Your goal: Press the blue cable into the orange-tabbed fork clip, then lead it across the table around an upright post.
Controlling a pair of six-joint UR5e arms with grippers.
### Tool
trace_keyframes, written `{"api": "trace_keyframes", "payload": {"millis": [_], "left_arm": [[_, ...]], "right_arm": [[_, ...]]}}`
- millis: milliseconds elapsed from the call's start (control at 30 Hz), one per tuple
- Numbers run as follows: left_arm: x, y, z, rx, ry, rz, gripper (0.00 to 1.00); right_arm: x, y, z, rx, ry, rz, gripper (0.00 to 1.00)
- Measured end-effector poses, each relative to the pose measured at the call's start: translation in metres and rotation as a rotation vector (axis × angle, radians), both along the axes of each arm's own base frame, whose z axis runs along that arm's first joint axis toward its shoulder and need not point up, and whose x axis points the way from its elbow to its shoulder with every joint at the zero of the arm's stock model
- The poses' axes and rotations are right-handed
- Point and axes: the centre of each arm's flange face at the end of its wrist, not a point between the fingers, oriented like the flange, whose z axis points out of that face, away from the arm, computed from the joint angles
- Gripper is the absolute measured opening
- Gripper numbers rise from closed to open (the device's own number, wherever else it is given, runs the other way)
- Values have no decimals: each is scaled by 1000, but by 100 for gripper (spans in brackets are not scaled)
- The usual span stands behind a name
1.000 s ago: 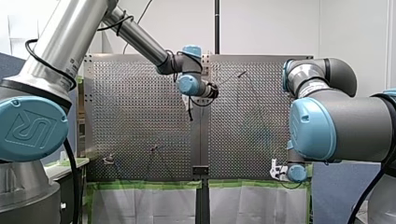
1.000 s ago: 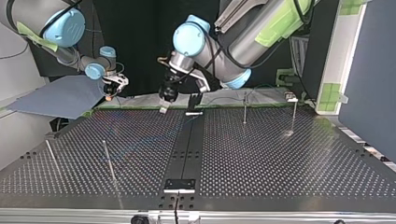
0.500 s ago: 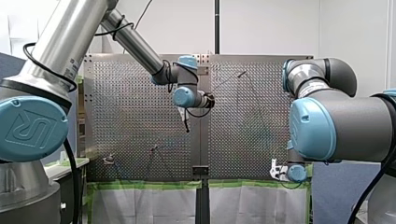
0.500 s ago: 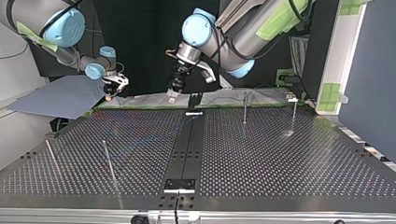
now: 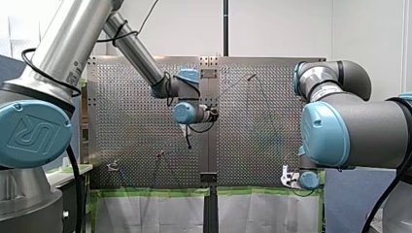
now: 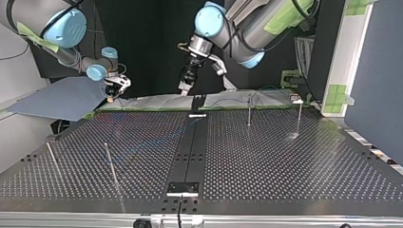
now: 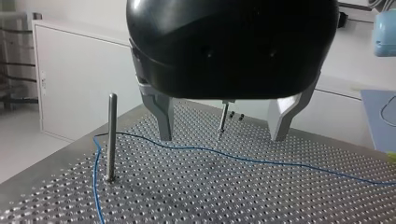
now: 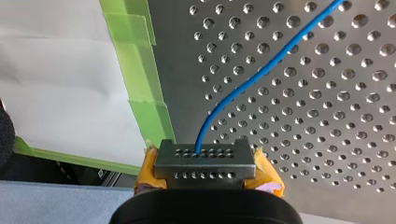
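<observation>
**While my left pincer (image 7: 222, 138) hangs open, my right pincer (image 8: 204, 171) grips the plug (image 8: 205, 156) of the blue cable (image 8: 261, 70)**

Right wrist view first. The right pincer is clamped onto that grey perforated plug at the cable's end, with the yellow pads (image 8: 148, 169) squeezing it from both sides. The cable comes out of the plug's far face and runs ahead over the holes of the desk (image 8: 327, 116). Green tape (image 8: 140, 70) lines the desk edge just beside it. In the top view this pincer sits in the upper left of the frame, just off the desk's far corner.

The left pincer is wide open. Its metal fingers (image 7: 163, 119) are well apart with nothing between them, and it hovers above the desk. Ahead of the fingertips the cable lies flat on the desk, running across past both fingers. It then bends sharply right by a post (image 7: 111, 135) that stands upright off to one side of the pincer. Can't tell whether the cable actually touches the post, it's super close though. A second post (image 7: 224, 119) shows further ahead, in the gap between the fingers.

In the top view the left pincer hangs at the upper middle of the frame. It's raised above the desk's far edge and well apart from the right one.
</observation>
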Motion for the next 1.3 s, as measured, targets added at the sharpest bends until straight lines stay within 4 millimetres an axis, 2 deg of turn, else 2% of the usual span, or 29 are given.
{"api": "trace_keyframes", "payload": {"millis": [467, 933, 1300], "left_arm": [[-23, 34, -41, -3, 37, 24, 100], [-57, 90, -89, 177, 180, 155, 100], [-82, 121, -111, 273, 176, 209, 100]], "right_arm": [[-2, -1, 0, 5, 4, 0, 0], [1, 1, 0, 8, 17, 11, 0], [3, 2, 0, 13, 22, 16, 0]]}}
